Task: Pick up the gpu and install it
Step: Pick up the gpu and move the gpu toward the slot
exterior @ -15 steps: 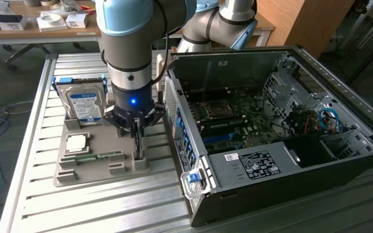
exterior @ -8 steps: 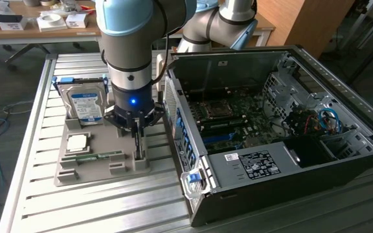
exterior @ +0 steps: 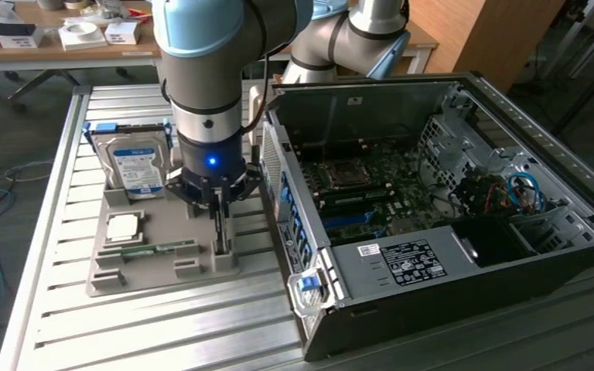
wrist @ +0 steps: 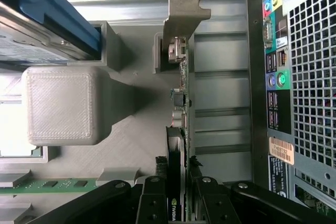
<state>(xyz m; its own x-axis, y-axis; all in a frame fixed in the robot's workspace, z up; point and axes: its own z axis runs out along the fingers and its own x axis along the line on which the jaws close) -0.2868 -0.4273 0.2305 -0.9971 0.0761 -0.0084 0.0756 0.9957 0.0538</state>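
**One card, one grip: the gpu held on edge in its holder**

One robot arm reaches down over a grey holder tray (exterior: 163,277) that lies on a slatted metal table (exterior: 173,332). The gripper (exterior: 219,207) stands over the tray's edge nearest the computer case (exterior: 544,178). Its jaws are closed on the gpu (exterior: 220,234), one against each face of the card. The gpu stands upright on its long edge, with its lower edge down in a slot of the tray.

In the wrist view the card is seen edge-on, running away from the jaws. Its metal bracket (wrist: 185,14) is at the far end, and its lower part sits between the walls of the slot.

Other parts on the same tray, as the exterior view shows them:
- A hard drive (exterior: 135,166) with a blue-white label stands upright at the far end, well apart from the gripper.
- A square processor (exterior: 124,226) lies flat towards the exterior view's left.
- A green memory stick (exterior: 158,250) lies just below it, near the gpu's slot.

The case lies just beside the tray on the exterior view's right. Its side is open and the motherboard (exterior: 364,189) is exposed. The wrist view shows the case's rear port panel (wrist: 275,87) close alongside the card.
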